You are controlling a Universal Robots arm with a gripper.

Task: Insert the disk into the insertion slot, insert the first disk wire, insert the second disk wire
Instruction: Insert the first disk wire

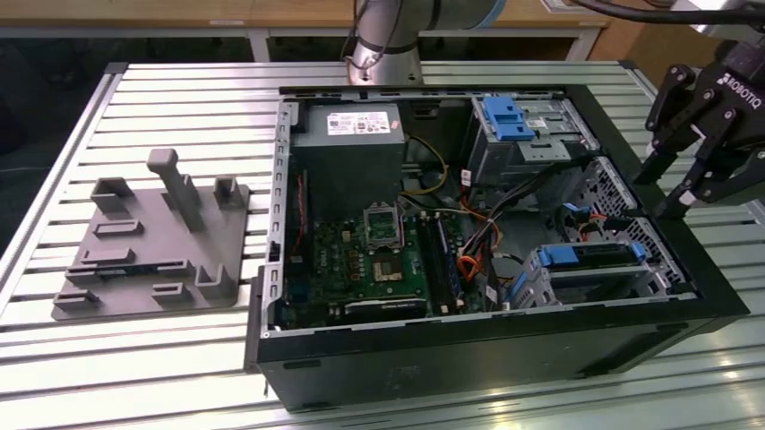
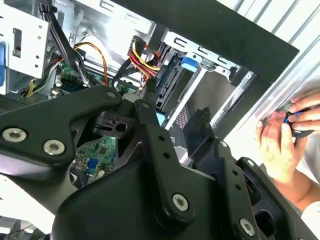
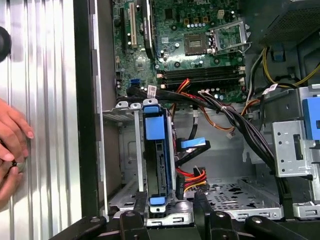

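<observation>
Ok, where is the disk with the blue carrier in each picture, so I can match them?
Exterior view: the disk sits in the low silver cage, toward the exterior view's right.
First wrist view: disk edge-on in the cage, beside the case wall.
Second wrist view: blue rail next to the red-yellow wires.
Shared landmark: the green motherboard.

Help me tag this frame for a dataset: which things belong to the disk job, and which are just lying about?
Job:
disk, seated in the insertion slot
blue-plug wire
red-and-yellow wire bundle
gripper, open

Lying about:
grey fixture plate
taller bay with blue latch
motherboard
power supply
a person's hands
</observation>
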